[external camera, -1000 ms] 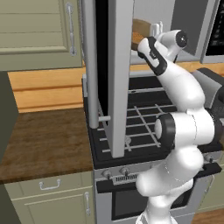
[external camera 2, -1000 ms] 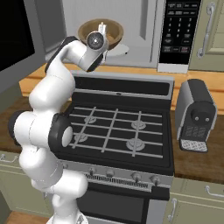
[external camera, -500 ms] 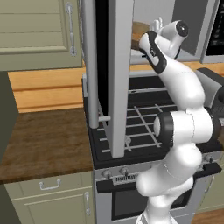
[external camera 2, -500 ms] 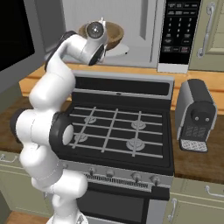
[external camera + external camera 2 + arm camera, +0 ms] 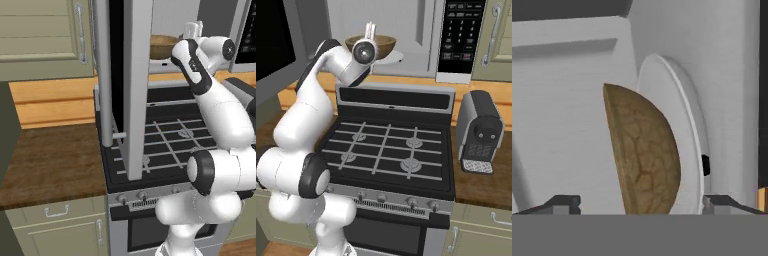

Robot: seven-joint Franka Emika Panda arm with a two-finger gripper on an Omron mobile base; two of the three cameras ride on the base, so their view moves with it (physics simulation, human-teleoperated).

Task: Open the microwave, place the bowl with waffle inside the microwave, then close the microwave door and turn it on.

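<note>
Right now the microwave door (image 5: 131,85) stands wide open, swung out over the left part of the black stove top (image 5: 388,150), with its long grey bar handle (image 5: 102,75) on the outer side. Inside the microwave (image 5: 421,35), the brown wooden bowl (image 5: 370,46) sits on the round white plate (image 5: 393,58) on the oven floor. From the hand view, which is rolled on its side, the bowl (image 5: 642,155) rests flat against that white plate (image 5: 682,125), with the pale inside walls all around. The waffle is hidden, maybe down inside the bowl, so I cannot say where it lies. The gripper (image 5: 370,31) is up at the mouth of the oven, just in front of the bowl, and its fingers (image 5: 562,202) are spread wide, one on each side of the view, not touching the bowl. The white arm reaches up from the base over the stove. A small grey coffee machine (image 5: 481,132) stands on the wooden counter (image 5: 50,160) to the right of the stove, and the dark control strip (image 5: 458,37) with buttons is at the microwave's right edge.
</note>
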